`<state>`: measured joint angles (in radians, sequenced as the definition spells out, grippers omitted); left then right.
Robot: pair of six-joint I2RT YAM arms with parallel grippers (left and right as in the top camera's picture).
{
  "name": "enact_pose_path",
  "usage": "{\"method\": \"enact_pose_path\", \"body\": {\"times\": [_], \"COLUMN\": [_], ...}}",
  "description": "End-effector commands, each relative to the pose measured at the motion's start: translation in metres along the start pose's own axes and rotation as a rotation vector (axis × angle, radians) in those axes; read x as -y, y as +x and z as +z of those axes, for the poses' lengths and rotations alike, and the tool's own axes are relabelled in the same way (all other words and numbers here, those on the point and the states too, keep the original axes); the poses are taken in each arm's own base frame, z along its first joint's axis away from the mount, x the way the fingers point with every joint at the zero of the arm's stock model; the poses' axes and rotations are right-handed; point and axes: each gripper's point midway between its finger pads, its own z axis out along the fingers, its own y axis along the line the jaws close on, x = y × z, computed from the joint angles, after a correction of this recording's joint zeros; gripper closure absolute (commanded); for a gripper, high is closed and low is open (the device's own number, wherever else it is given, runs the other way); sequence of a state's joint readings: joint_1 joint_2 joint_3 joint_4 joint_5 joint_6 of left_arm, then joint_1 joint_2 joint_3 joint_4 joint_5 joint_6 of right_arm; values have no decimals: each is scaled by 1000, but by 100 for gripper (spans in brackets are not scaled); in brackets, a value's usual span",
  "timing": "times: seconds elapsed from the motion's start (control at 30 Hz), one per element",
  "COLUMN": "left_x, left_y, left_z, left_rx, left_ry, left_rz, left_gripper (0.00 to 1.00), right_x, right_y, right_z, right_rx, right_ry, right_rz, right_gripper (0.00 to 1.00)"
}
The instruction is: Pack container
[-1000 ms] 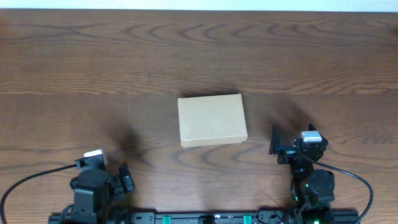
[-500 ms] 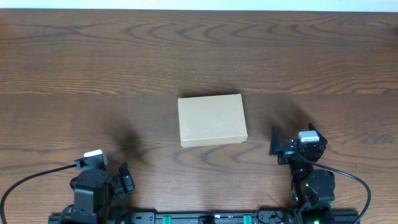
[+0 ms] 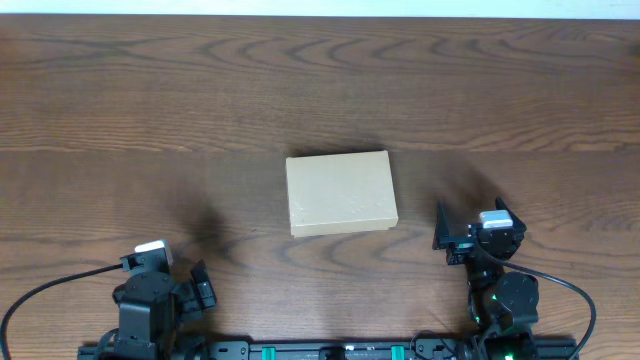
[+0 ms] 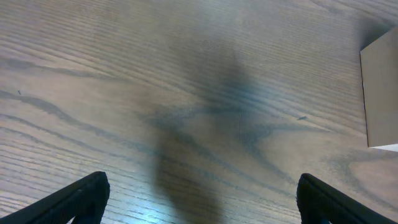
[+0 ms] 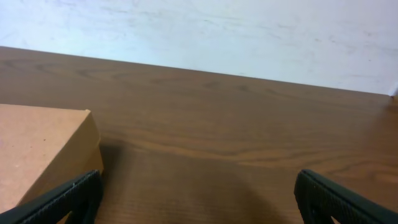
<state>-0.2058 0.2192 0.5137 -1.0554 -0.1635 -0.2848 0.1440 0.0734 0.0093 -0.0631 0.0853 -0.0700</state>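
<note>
Container (image 3: 340, 193) lid down, edges untouched, table (image 3: 150, 120) wood on all sides

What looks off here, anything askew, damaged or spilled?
Nothing stands out. The container lies closed and flat on the table, turned only slightly off the grain, no dents or spills visible. The left hand and right hand are open, clear of it.

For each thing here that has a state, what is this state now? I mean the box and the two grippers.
container: closed, lid down, lying flat on the table, nothing touching it.
left gripper: open, empty, away from the container.
right gripper: open, empty, near the container, not touching it.
</note>
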Motion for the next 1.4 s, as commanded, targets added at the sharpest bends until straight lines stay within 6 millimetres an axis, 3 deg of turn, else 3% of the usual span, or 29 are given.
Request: {"method": "enact_pose_path", "body": {"times": [0.0, 0.73, 0.8, 1.03, 1.2, 1.37], "left_x": [-1, 0, 4, 18, 14, 12], "left_y": [3, 2, -12, -92, -105, -105], "left_z": [1, 3, 8, 32, 39, 44], "left_rx": [-6, -1, 64, 492, 616, 683], "left_ry": [-2, 0, 12, 25, -7, -18], "left_rz": [5, 3, -13, 118, 149, 154], "left_gripper": [5, 5, 5, 5, 5, 5], "right_x": [1, 1, 1, 1, 1, 1], "right_y": [1, 1, 1, 1, 1, 1], "right_z": [0, 0, 0, 0, 0, 0], "right_rx": [2, 2, 2, 2, 2, 2], "right_ry": [2, 2, 2, 2, 2, 2], "right_rz": [-12, -12, -12, -12, -12, -12], "right_gripper": [1, 1, 1, 1, 1, 1]}}
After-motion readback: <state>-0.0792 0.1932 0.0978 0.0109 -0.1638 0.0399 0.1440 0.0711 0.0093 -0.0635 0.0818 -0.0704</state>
